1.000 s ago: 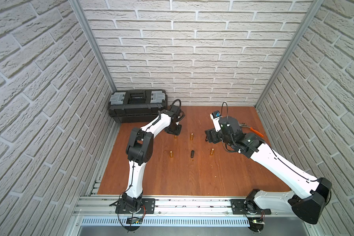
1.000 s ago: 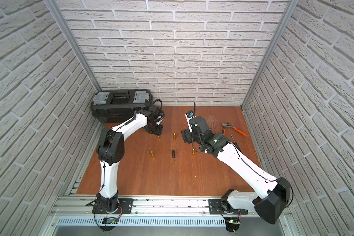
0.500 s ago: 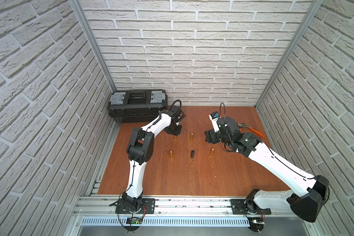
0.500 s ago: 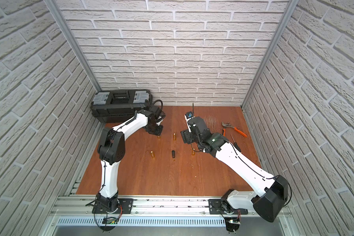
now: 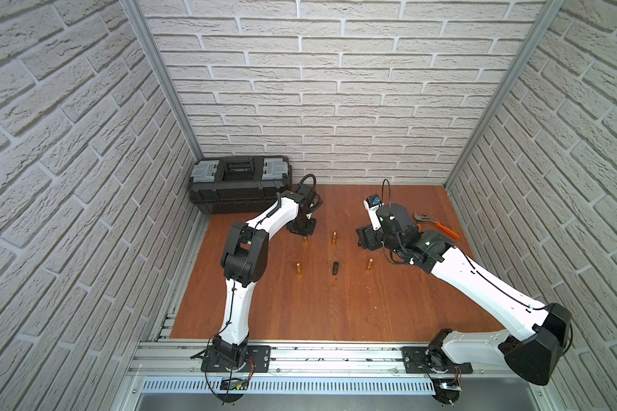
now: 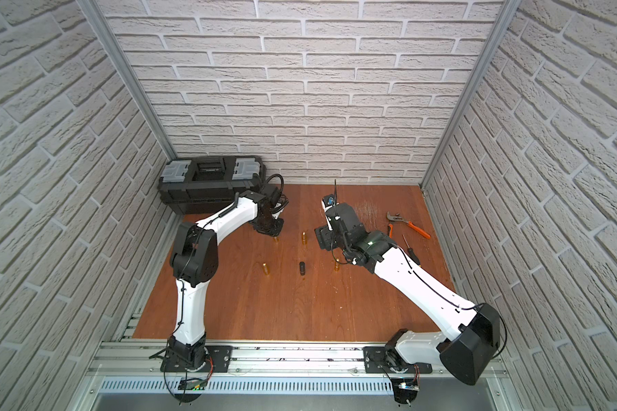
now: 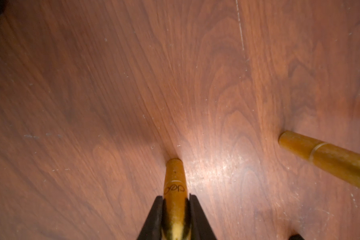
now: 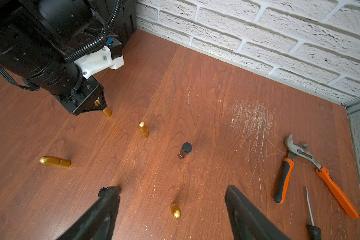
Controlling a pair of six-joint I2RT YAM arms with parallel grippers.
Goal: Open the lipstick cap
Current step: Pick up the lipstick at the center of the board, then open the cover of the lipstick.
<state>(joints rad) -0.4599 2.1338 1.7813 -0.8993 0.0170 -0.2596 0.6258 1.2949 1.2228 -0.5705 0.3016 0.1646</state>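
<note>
Standing upright, gold lipstick (image 7: 175,178) clamped in left pincer (image 7: 175,197), right pincer (image 8: 170,189) apart.

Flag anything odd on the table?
No gold lipstick lies on its side; they all stand upright. There is a pale scratched patch in the wood beside the pliers, which looks like surface wear.

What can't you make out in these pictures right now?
Held lipstick: top end hidden inside the left gripper and cut off by the left wrist view's edge.
Second lipstick: far end cut off by the left wrist view's edge.
Screwdriver: handle cut off by the right wrist view's edge.
Lipstick lettering: too small to see in both top views.
</note>
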